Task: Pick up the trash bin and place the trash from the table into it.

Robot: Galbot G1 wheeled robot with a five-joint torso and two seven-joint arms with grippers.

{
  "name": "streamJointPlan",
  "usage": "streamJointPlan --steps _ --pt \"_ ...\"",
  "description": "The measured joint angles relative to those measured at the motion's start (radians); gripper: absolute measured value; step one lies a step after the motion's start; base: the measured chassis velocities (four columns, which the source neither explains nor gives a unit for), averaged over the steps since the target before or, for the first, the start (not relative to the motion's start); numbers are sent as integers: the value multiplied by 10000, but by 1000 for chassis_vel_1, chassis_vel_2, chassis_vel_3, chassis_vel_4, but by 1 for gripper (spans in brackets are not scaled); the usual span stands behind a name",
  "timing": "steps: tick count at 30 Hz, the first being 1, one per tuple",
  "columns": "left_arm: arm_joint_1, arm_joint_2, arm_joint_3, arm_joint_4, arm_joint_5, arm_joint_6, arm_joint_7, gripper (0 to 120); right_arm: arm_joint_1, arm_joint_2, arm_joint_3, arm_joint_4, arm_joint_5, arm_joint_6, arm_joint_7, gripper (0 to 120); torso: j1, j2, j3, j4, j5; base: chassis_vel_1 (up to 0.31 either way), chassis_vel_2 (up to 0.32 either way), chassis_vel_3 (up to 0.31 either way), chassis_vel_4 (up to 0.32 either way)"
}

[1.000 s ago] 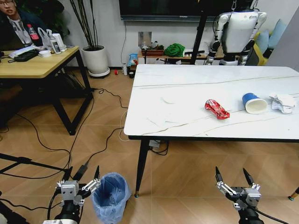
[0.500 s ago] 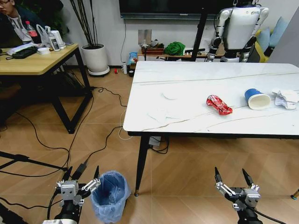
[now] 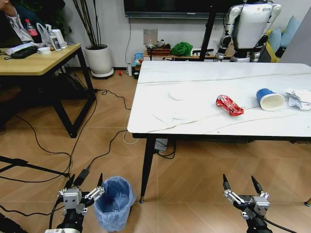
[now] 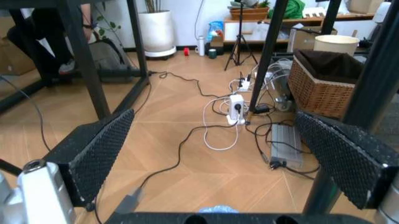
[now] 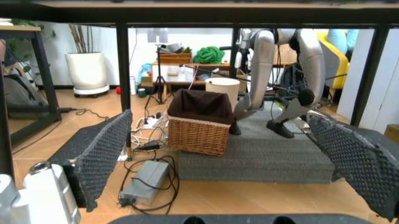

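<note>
A crushed red can (image 3: 229,105), a blue paper cup (image 3: 268,99) and crumpled white paper (image 3: 300,98) line the white marble-look tabletop (image 3: 194,92), left to right; the blue-lined trash bin (image 3: 113,204) stands on the floor near its front-left leg.

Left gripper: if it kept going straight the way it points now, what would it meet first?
Probably nothing close: the open left gripper points under the table, past its leg, over bare floor toward cables and a power strip. Depth is unclear.

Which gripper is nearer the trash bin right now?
Left. The left gripper hangs right beside the trash bin, jaws open. The right gripper is far across, below the table's front edge.
</note>
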Motion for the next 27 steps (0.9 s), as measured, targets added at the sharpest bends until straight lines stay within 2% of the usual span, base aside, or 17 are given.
streamJointPlan --steps 27 --pt "39 -69 15 81 132 -54 -2 100 13 -19 11 -70 49 56 -10 100 -432 -1107 -678 0 0 0 0 0 0"
